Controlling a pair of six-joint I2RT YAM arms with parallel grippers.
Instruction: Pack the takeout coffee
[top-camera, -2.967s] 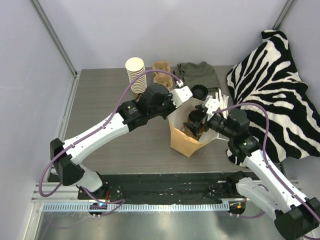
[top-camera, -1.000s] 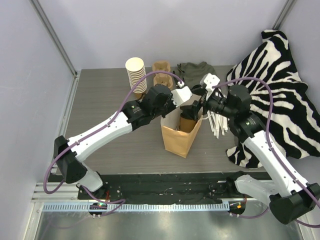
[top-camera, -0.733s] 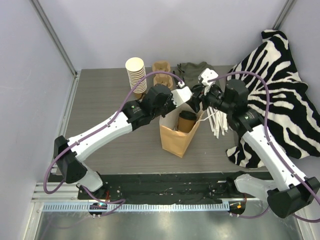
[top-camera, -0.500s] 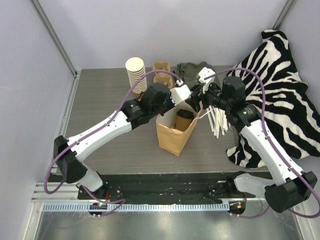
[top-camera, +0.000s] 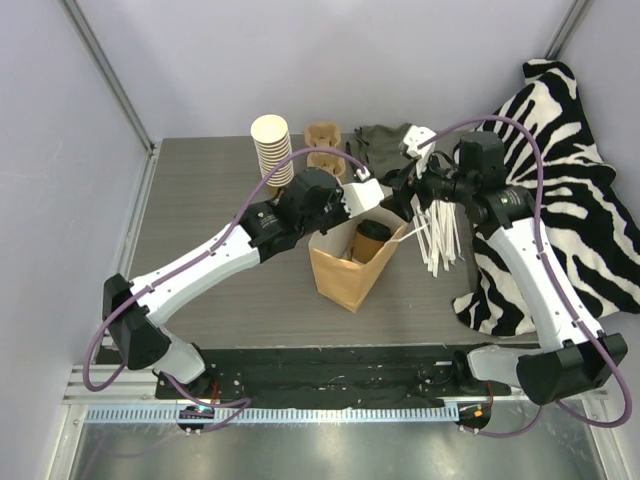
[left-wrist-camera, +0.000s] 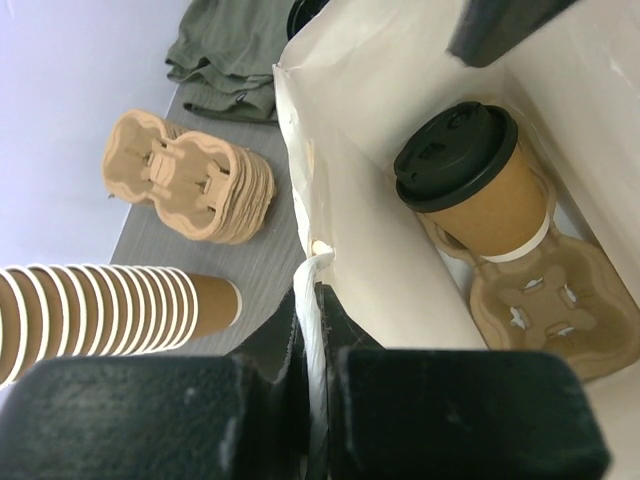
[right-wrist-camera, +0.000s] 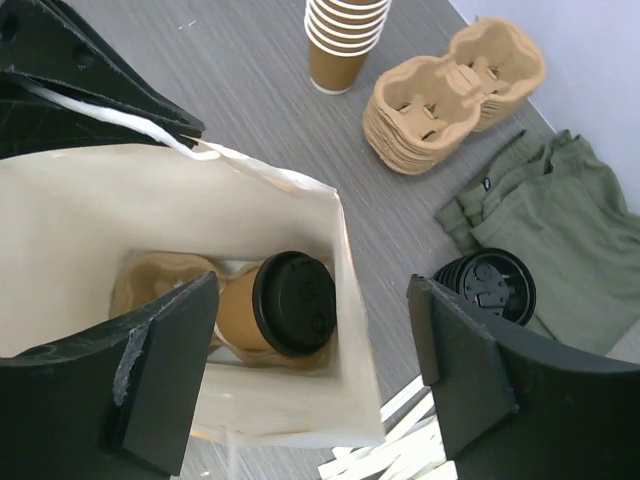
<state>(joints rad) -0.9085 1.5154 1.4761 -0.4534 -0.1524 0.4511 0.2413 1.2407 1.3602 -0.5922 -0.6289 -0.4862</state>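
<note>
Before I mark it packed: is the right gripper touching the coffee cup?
Apart. Right wrist view: right gripper open above the paper bag, lidded coffee cup well below.

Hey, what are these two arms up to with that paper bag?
They are packing a takeout coffee. The left gripper pinches the white handle at the rim of the paper bag, keeping its mouth open. The lidded coffee cup stands inside, seated in a cardboard carrier at the bottom. The right gripper hovers open and empty above the bag.
</note>
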